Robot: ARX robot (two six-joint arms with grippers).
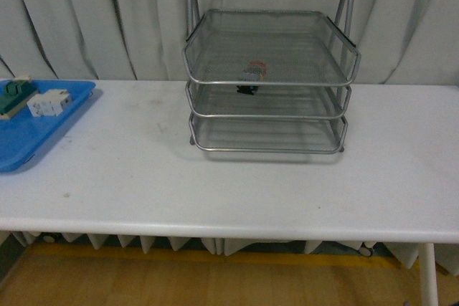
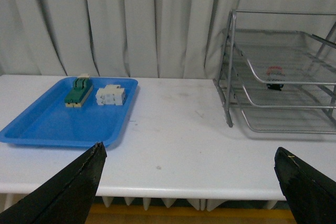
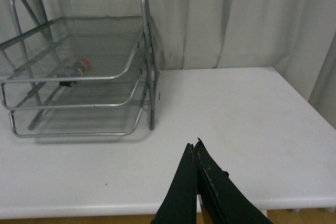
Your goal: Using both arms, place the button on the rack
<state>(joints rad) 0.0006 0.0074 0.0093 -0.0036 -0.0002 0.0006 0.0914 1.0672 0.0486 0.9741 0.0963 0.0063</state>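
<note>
The silver three-tier wire rack (image 1: 344, 59) stands at the back middle of the white table. The button (image 1: 252, 72) lies on the rack's middle mesh tray, its red cap showing through the wire; it also shows in the left wrist view as the button (image 2: 274, 72) and in the right wrist view as the button (image 3: 80, 66). Neither arm appears in the front view. My left gripper (image 2: 191, 153) is open, held short of the table's front edge with nothing between its fingers. My right gripper (image 3: 194, 144) is shut and empty, in front of the table.
A flat blue tray (image 1: 29, 137) sits at the table's left end, holding a green-topped block (image 1: 14, 94) and a white blocky part (image 1: 49, 102). Grey curtains hang behind the table. The table's front edge (image 1: 229, 228) runs across the view.
</note>
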